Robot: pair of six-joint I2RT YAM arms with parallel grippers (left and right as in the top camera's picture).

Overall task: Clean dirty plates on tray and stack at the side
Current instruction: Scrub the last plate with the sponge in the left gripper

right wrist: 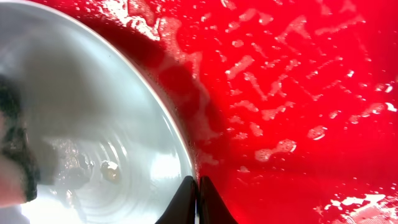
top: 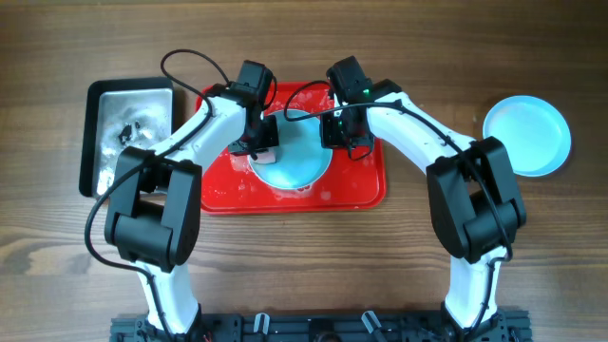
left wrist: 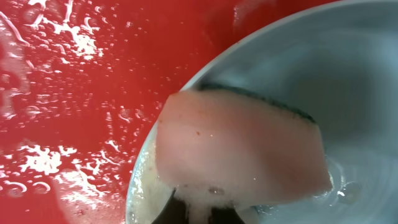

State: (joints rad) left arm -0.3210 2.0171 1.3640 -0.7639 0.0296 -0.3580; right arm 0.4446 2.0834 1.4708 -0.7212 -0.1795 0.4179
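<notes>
Overhead, your left gripper [top: 256, 147] clamps the sponge [left wrist: 242, 155] on the plate [top: 296, 152] in the tray [top: 361, 190]; your right gripper [right wrist: 198, 202] sits closed at its rim. You're mid-scrub: next, sweep over the specks [right wrist: 111, 171].

One plate [top: 302, 157] in the tray [top: 366, 190]; pan [top: 142, 100] left; another plate [top: 527, 135] right.

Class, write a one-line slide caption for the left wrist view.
A soapy pink sponge with a dark green scouring edge rests on the round pale-blue plate over the wet bright red plastic tray.
</notes>
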